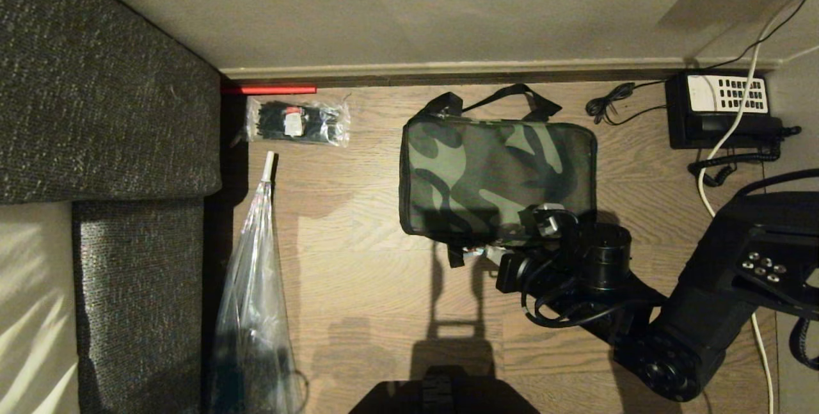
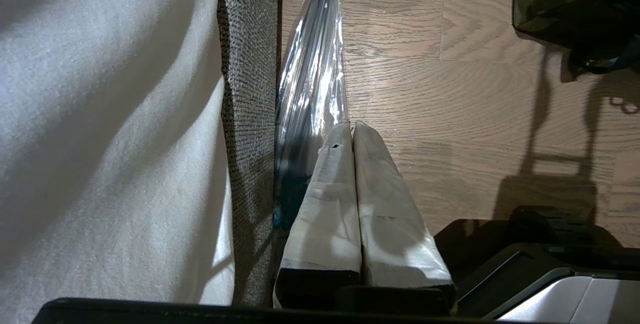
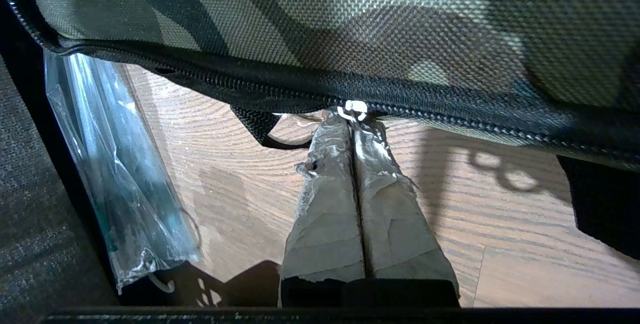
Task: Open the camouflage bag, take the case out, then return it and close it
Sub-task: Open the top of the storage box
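Nearest the head camera, the robot's dark base is sitting at the floor's near edge, well short of the camouflage bag (image 1: 496, 174). The right gripper (image 1: 496, 249) is pressing against the bag's near long side, its taped fingers (image 3: 327, 164) drawn together on the small metal zipper pull (image 3: 353, 109) at the black zipper line. The left gripper (image 2: 353, 128) is hanging parked well left of the bag, beside the grey sofa (image 1: 96, 94), its fingers closed on nothing.

The bag is lying flat and zipped on the wood floor (image 1: 358, 286), its black carry straps (image 1: 489, 102) at the far side. The case is not showing; presumably it is inside.

Judged from its woven fabric, the bag is likely handling soft and yielding, so its wall may drag with the pull rather than letting the zipper run. The pull is small and may slip; the straps are offering a firmer hold.

A long clear plastic umbrella (image 1: 253, 311) is lying left of the bag. A packet of black cable ties (image 1: 297, 121) is sitting beyond it, toward the baseboard. A black telephone (image 1: 720, 107) with trailing cords is standing right of the bag, against the beige wall (image 1: 409, 11).
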Robot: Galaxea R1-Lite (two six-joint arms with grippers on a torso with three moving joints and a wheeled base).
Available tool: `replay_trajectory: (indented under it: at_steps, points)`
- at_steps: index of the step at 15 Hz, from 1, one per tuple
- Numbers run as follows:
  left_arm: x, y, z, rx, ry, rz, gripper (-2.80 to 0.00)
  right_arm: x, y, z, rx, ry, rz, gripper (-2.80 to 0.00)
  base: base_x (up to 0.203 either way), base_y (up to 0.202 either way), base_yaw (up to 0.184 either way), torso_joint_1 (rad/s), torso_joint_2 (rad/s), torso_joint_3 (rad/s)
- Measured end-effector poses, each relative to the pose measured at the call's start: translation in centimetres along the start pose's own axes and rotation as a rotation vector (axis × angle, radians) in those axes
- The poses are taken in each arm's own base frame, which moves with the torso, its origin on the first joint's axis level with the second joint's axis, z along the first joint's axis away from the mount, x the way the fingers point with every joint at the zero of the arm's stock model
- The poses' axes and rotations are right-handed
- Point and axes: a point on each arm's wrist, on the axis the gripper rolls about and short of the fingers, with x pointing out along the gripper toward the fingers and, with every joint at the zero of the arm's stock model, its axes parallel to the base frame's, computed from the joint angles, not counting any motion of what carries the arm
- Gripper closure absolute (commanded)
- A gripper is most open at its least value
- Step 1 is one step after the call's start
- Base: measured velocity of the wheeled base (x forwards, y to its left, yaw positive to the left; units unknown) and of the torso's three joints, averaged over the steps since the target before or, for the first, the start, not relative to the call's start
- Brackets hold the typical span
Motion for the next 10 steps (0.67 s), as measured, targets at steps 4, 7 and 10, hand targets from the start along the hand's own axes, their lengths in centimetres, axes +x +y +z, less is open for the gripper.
replay_trajectory:
  at_steps: [4,7,10]
  points:
    - [0.0,0.0,0.0,0.000,0.000,0.000,0.00,-1.0,0.2,0.4,0.001,0.001,0.005,0.00,0.000,0.000,0.000,0.000,0.00,0.000]
    - [0.0,0.0,0.0,0.000,0.000,0.000,0.00,-1.9,0.3,0.7,0.001,0.002,0.005,0.00,0.000,0.000,0.000,0.000,0.00,0.000]
    - [0.0,0.0,0.0,0.000,0.000,-0.001,0.00,-1.9,0.2,0.6,-0.045,-0.001,0.001,0.00,0.000,0.000,0.000,0.000,0.00,0.000]
